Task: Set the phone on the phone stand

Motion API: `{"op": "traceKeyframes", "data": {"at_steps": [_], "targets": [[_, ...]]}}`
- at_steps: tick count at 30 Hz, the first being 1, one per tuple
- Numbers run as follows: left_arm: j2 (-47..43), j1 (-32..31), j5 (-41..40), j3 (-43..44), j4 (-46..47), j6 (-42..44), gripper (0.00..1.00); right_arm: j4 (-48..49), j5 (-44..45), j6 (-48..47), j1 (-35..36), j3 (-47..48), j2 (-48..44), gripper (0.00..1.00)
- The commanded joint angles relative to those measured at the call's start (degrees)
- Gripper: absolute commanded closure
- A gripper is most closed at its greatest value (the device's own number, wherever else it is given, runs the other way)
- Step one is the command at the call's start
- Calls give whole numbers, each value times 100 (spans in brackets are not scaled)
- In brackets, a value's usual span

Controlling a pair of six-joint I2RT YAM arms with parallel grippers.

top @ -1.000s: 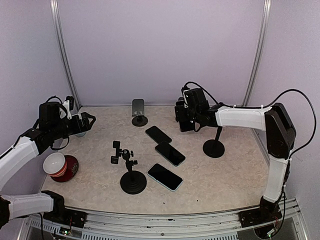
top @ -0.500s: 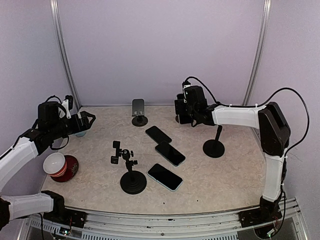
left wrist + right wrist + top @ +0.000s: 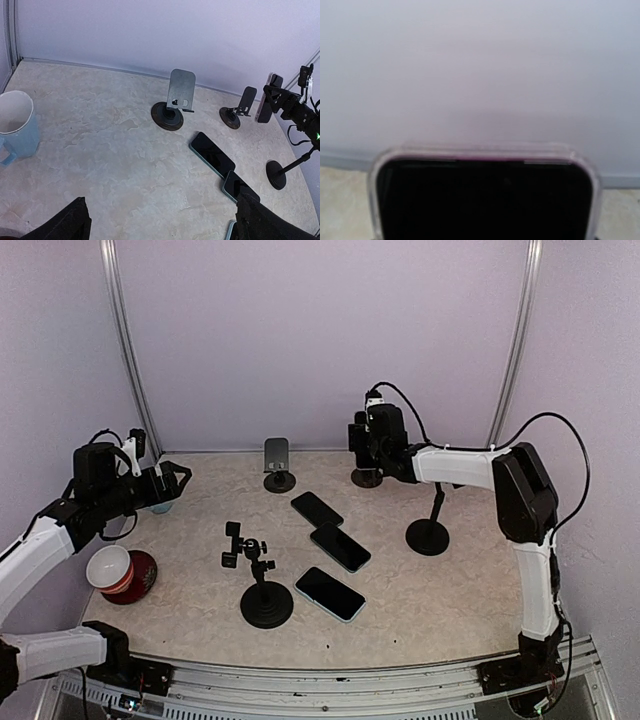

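Three black-screened flat phones lie loose; a fourth, clear-cased phone is pinched upright by the right gripper. Four dark phone stands, two cups. The left gripper has its fingers spread wide.

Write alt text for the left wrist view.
The right pincer holds a phone upright beside a small black stand at the far right. A grey stand stands mid-table, two phones lie flat, and a blue mug sits left.
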Motion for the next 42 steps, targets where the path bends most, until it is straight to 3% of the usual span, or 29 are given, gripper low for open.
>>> {"op": "traceKeyframes", "data": {"at_steps": [1, 13, 42], "targets": [[-113, -114, -107, -72, 99, -1, 1, 583, 111, -112, -141, 516, 176, 44], [62, -438, -129, -77, 81, -8, 1, 923, 113, -169, -286, 1205, 831, 46], [238, -365, -14, -95, 142, -25, 1, 1779, -335, -487, -586, 1168, 1326, 46]]}}
